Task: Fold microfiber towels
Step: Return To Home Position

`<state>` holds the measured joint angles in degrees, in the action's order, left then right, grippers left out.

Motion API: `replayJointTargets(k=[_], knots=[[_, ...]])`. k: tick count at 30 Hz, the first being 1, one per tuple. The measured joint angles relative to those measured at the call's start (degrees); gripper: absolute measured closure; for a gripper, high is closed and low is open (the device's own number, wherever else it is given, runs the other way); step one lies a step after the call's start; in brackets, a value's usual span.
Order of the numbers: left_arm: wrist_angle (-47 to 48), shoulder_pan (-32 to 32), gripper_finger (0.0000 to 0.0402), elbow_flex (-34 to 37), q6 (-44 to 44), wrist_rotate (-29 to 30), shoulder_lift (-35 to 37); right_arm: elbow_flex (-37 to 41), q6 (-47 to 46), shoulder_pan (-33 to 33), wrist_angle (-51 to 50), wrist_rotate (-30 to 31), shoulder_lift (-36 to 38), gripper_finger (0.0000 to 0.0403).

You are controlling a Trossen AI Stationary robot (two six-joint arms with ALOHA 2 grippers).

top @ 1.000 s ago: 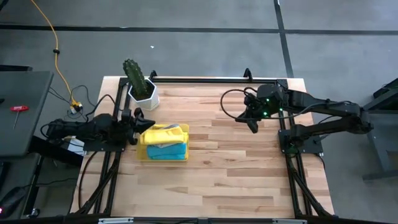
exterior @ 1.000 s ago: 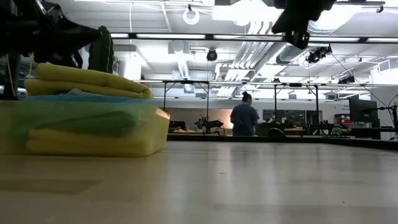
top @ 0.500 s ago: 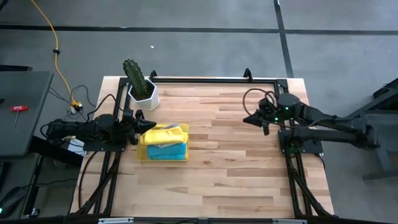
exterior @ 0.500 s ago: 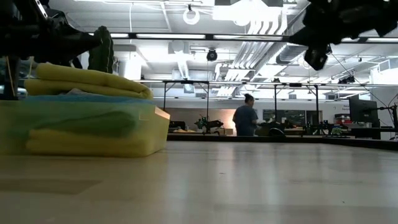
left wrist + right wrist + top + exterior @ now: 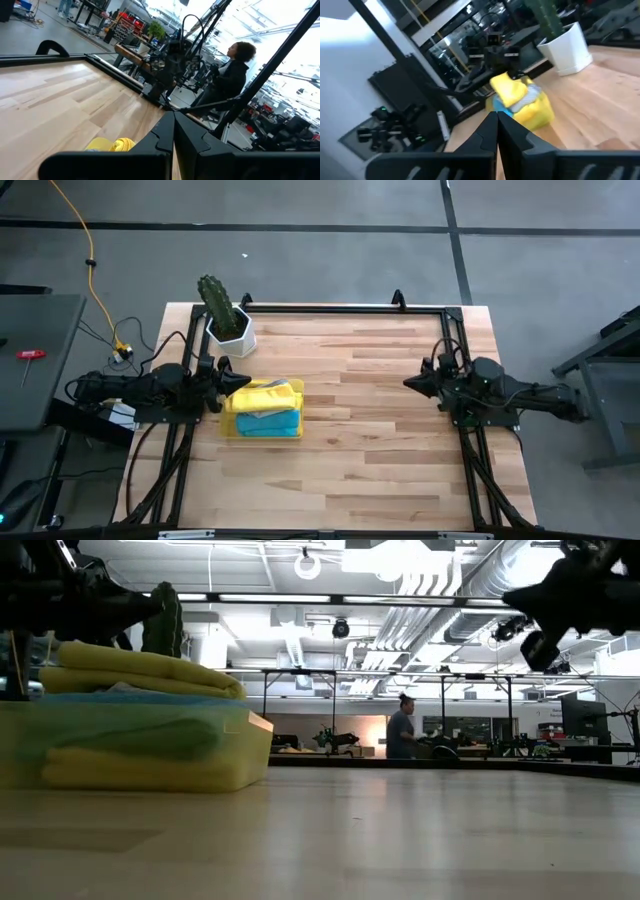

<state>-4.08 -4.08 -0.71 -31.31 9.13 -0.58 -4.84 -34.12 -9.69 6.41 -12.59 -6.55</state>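
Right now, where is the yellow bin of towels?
In the high view the yellow bin sits on the table's left half, close to the cactus pot, right beside the left gripper.

It was a robotics lab in an open industrial hall. Bare ducts [image 5: 440, 610] and strip lights [image 5: 300, 598] ran overhead, black-framed workbenches [image 5: 300, 671] stood behind with a person [image 5: 402, 732] among them, and the floor [image 5: 320, 265] was grey concrete.

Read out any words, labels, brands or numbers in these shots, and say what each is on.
None can be read.
The towels, yellow bin, cactus pot, table, left gripper and right gripper show no lettering.
Anything in the room behind is too small or blurred to read.
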Motion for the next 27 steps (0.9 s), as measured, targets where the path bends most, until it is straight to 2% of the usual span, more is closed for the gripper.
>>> replayJointTargets(k=[5, 7, 15, 18, 27], knots=[[0.0, -0.02, 0.0401, 0.0, 0.0, 0.01, 0.0, 4.28, 2.76, 1.83, -2.0, 4.63, 6.62, 0.0403], [-0.01, -0.02, 0.0401, 0.0, 0.0, 0.01, 0.0, 3.91, 4.4, 1.83, -5.98, 6.01, 6.47, 0.0403], [-0.01, -0.02, 0.0401, 0.0, 0.0, 0.02, 0.0, 3.82, 18.23, 1.81, -6.44, 14.93, 4.97, 0.0403], [-0.01, -0.02, 0.0401, 0.0, 0.0, 0.02, 0.0, 3.82, 25.03, 1.83, -6.44, 15.4, 3.65, 0.0403], [-0.02, -0.02, 0.0401, 0.0, 0.0, 0.02, 0.0, 3.82, 20.97, 1.83, -6.46, 15.4, 3.15, 0.0403]])
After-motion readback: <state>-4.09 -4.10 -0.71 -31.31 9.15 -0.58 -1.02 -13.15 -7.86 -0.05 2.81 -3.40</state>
